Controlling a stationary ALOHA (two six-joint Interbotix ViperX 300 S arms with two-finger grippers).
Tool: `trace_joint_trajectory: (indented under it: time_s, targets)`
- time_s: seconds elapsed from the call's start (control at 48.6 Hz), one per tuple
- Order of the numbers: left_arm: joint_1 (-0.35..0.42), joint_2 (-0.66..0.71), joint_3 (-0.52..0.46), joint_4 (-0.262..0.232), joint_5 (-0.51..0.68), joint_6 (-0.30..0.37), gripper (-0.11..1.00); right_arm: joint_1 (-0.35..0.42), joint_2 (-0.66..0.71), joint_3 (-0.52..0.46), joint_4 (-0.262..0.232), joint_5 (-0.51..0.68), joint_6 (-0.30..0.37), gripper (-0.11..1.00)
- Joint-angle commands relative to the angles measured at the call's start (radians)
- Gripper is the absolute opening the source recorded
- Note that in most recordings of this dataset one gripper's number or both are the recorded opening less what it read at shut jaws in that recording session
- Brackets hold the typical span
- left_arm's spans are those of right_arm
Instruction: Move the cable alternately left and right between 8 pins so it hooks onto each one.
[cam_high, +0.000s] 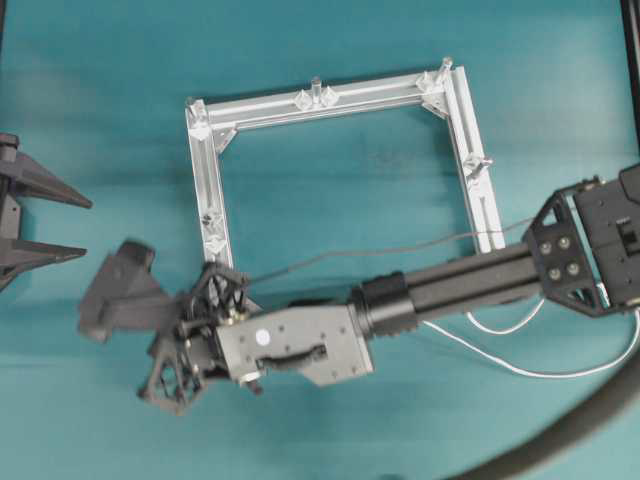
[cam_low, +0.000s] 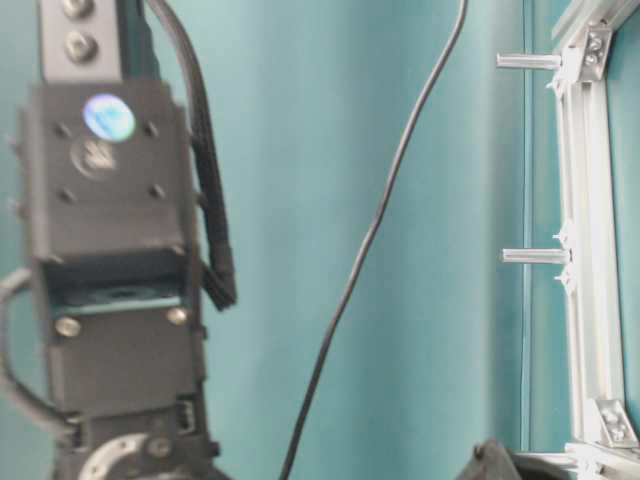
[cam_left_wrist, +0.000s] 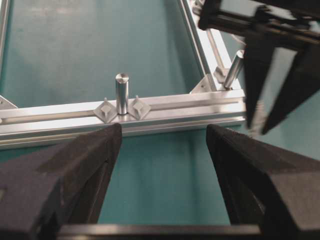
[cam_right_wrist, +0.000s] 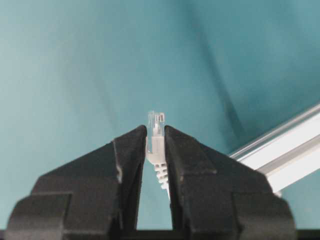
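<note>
My right gripper (cam_right_wrist: 155, 131) is shut on the cable's small clear plug (cam_right_wrist: 156, 120), which pokes out above the fingertips. In the overhead view this gripper (cam_high: 105, 300) has reached across to just outside the lower left corner of the square silver frame (cam_high: 330, 103). The white cable (cam_high: 520, 372) loops on the mat below the right arm. My left gripper (cam_left_wrist: 162, 132) is open and empty, facing a pin (cam_left_wrist: 121, 92) on the frame's left bar. It sits at the far left edge (cam_high: 88, 228). Other pins (cam_high: 316, 88) (cam_high: 487, 160) stand upright around the frame.
A thick grey hose (cam_high: 560, 435) curves across the bottom right corner. A thin dark wire (cam_low: 370, 240) hangs across the table-level view beside the right arm's wrist block (cam_low: 110, 250). Two pins (cam_low: 530, 62) (cam_low: 535, 256) stick out from the frame (cam_low: 590, 300) there.
</note>
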Motion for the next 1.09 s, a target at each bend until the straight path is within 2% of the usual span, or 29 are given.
trace_joint_trajectory:
  time_s: [0.0,0.041,0.123,0.267,0.432,0.535,0.617,0.823,1.07]
  targets:
    - [-0.006,0.008,-0.009,0.002,-0.011,-0.008,0.72,-0.008,-0.026,-0.021,-0.032,-0.035,0.077,0.14]
    - [-0.006,0.008,-0.011,0.002,-0.011,-0.008,0.72,-0.011,-0.028,-0.015,-0.054,-0.043,0.126,0.14]
    - [-0.006,0.008,-0.011,0.002,-0.011,-0.008,0.72,-0.014,-0.038,0.012,-0.087,-0.041,0.178,0.14]
    - [-0.006,0.008,-0.011,0.002,-0.011,-0.008,0.72,-0.032,-0.094,0.109,-0.107,-0.055,0.215,0.14]
    - [-0.006,0.008,-0.009,0.002,-0.012,-0.008,0.72,-0.055,-0.187,0.285,-0.12,-0.161,0.339,0.14]
    - [-0.006,0.008,-0.009,0.002,-0.012,-0.008,0.72,-0.061,-0.247,0.383,-0.158,-0.21,0.385,0.14]
    - [-0.006,0.008,-0.009,0.002,-0.012,-0.006,0.72,-0.066,-0.285,0.434,-0.178,-0.207,0.397,0.14]
    - [-0.006,0.008,-0.011,0.002,-0.014,-0.008,0.72,-0.084,-0.328,0.517,-0.179,-0.206,0.445,0.14]
    - [-0.006,0.008,-0.018,0.002,-0.02,-0.008,0.72,-0.158,-0.36,0.6,-0.183,-0.256,0.42,0.14]
